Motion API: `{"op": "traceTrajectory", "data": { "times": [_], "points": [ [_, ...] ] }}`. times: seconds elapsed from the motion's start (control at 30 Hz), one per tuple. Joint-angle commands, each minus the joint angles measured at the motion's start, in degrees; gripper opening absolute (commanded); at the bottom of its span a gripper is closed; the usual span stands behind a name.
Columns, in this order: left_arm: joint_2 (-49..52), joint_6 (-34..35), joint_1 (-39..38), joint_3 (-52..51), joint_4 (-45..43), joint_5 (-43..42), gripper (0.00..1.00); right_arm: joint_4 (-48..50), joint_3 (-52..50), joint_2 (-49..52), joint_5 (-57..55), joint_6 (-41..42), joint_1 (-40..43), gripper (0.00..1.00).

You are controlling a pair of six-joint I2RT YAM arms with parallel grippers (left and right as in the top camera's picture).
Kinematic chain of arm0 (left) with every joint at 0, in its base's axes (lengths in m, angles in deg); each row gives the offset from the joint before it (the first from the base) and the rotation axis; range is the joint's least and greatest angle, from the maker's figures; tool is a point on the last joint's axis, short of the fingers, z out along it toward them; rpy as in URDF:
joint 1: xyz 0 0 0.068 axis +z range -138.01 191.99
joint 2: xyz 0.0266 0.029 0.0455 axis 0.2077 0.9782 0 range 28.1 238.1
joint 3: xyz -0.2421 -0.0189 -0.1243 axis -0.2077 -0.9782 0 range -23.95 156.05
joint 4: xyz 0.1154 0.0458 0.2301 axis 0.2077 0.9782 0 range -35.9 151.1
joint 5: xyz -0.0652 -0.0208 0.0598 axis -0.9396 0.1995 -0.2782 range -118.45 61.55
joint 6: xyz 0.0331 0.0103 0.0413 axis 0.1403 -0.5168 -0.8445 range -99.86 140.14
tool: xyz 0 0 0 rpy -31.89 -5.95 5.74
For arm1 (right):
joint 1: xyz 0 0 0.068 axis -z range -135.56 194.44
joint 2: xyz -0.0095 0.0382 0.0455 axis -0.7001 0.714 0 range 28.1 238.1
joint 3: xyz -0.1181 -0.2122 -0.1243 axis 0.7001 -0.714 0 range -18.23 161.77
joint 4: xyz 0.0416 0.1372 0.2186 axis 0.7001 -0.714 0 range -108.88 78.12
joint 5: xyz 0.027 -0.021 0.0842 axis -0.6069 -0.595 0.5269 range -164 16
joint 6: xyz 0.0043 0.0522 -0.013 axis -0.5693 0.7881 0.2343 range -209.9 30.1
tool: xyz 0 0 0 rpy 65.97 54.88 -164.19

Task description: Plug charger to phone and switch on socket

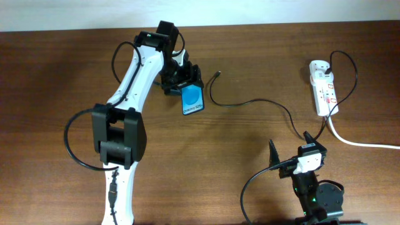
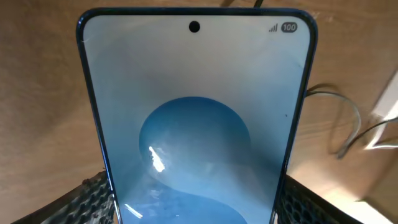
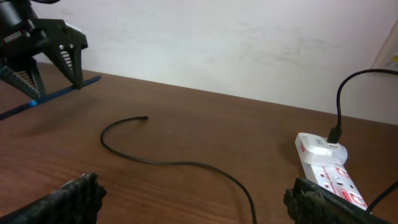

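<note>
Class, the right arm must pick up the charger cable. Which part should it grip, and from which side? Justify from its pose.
Grip the charger cable just behind its connector tip, coming from above with the jaws across it. It lies thin and flat on the table, so a side approach would likely find nothing to pinch; holding near the tip keeps it steerable.

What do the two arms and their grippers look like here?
Left arm: white links, black joint housings, looping black cables. Right arm: mostly black, white block near the wrist, small green light. Left gripper and right gripper: black fingers with ribbed pads.
</note>
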Motion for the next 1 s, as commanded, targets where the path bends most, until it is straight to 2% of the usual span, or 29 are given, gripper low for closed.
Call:
{"op": "traceTrajectory", "data": {
  "times": [0.0, 0.13, 0.2, 0.27, 0.4, 0.47, 0.6, 0.63, 0.7, 0.8, 0.9, 0.97],
  "points": [
    [-0.1, 15.1, 0.7, 1.7, 0.2, -10.6, 0.0, 1.5, -0.3, -0.4, 0.2, 0.2, -0.3, 0.98],
    [-0.1, 28.6, 3.8, 1.7, 2.9, -25.1, 0.0, 3.2, -0.3, -0.4, 4.5, 1.6, -0.3, 0.98],
    [-0.1, 29.0, 5.3, 1.7, 4.3, -28.9, 0.0, 3.2, -0.3, -0.4, 4.3, 7.7, -0.3, 0.98],
    [-0.1, 29.0, 7.3, 1.7, 5.1, -36.8, 0.0, 1.8, 0.1, -0.4, 5.6, 15.0, -0.3, 0.98],
    [-0.1, 29.0, 8.0, 1.7, 5.5, -47.5, 0.0, -6.7, 7.2, 4.4, 7.5, 18.1, -0.3, 0.98],
    [-0.1, 29.2, 8.2, 1.7, 5.5, -55.3, 0.0, -10.8, 16.0, 14.5, 7.5, 18.1, -0.3, 0.98],
    [-0.1, 32.4, 8.2, 1.7, 5.7, -59.2, 0.0, -21.3, 34.6, 37.9, 9.2, 18.1, -0.3, 0.99],
    [-0.1, 33.1, 8.2, 1.7, 5.7, -59.1, 0.0, -25.9, 42.1, 46.1, 11.7, 18.1, -0.3, 0.98],
    [-0.1, 34.4, 8.2, 1.7, 5.8, -59.1, 0.0, -32.4, 50.8, 55.4, 15.8, 18.1, -0.3, 0.98],
    [-0.1, 36.6, 8.2, 1.7, 5.9, -54.1, 0.0, -32.8, 52.8, 62.5, 18.6, 18.1, -0.3, 0.98],
    [-0.1, 38.3, 8.2, 1.7, 5.9, -40.2, 0.0, -29.2, 52.8, 68.2, 27.4, 18.1, -0.3, 0.98],
    [-0.1, 42.6, 7.7, 1.7, 6.0, -23.3, 0.0, -26.0, 52.8, 69.8, 27.4, 21.8, -0.3, 1.0]
  ]
}}
